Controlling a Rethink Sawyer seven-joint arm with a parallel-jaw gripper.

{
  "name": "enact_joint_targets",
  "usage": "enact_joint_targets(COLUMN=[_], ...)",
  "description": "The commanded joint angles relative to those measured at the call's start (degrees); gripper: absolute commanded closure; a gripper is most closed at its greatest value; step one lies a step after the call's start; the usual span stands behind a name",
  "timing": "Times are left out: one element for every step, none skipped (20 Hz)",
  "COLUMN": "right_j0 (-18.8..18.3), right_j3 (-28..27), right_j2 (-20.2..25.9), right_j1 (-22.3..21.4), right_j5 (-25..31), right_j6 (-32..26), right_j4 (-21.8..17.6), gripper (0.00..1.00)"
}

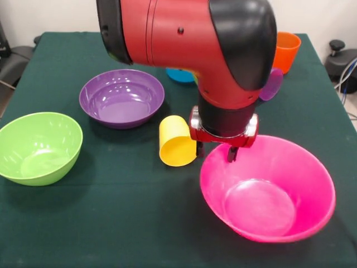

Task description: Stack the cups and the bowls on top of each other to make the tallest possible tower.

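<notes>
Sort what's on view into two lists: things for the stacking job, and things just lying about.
For the job: pink bowl, green bowl, purple bowl, blue bowl, yellow cup lying on its side, orange cup, purple cup.

Lying about: nothing on the green tablecloth; only dark gear beyond the edges.

Dark green tablecloth [111, 223], black gear [341, 58] at far right edge, pale wall [56, 14]

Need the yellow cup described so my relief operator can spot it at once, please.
Start at the huge glossy pink plastic bowl at the front right of the green table. Just left of its rim, beside the claw, lies the smooth tapered yellow plastic cup. It is the only yellow thing, tipped on its side.
</notes>
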Motion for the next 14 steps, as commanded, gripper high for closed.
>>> enact_joint_targets(right_j0=[-1.1, -1.0, -1.0, -1.0, -0.9, -0.9, -0.8, -0.8, -0.8, -0.8, -0.8, -0.7, -0.8, -0.8], right_j3=[-0.5, -0.3, -0.1, 0.2, 0.3, 0.4, 0.3, 0.1, 0.0, 0.0, 0.1, 0.2, 0.2, 1.8], right_j2=[2.5, 2.4, 2.4, 2.4, 2.3, 2.3, 2.2, 2.3, 2.3, 2.4, 2.4, 2.4, 2.6, 2.8], right_j1=[2.2, 2.0, 1.9, 1.8, 1.7, 1.7, 1.7, 1.8, 1.8, 1.8, 1.7, 1.7, 1.6, 0.7], right_j5=[-5.0, -5.2, -5.5, -6.2, -6.3, -6.4, -6.0, -5.6, -5.2, -5.3, -5.5, -5.6, -6.0, -7.0], right_j6=[0.7, 0.7, 0.5, 0.3, 0.3, 0.3, 0.1, 0.0, -0.1, -0.1, -0.1, -0.1, -0.4, 0.1], right_j4=[-3.8, -3.9, -3.9, -4.0, -4.0, -4.0, -3.8, -3.8, -3.7, -3.7, -3.6, -3.7, -3.7, -3.4], gripper=[0.0, 0.0, 0.0, 0.0, 0.0, 0.0, 1.0, 1.0, 1.0, 1.0, 1.0, 1.0, 1.0, 1.0])
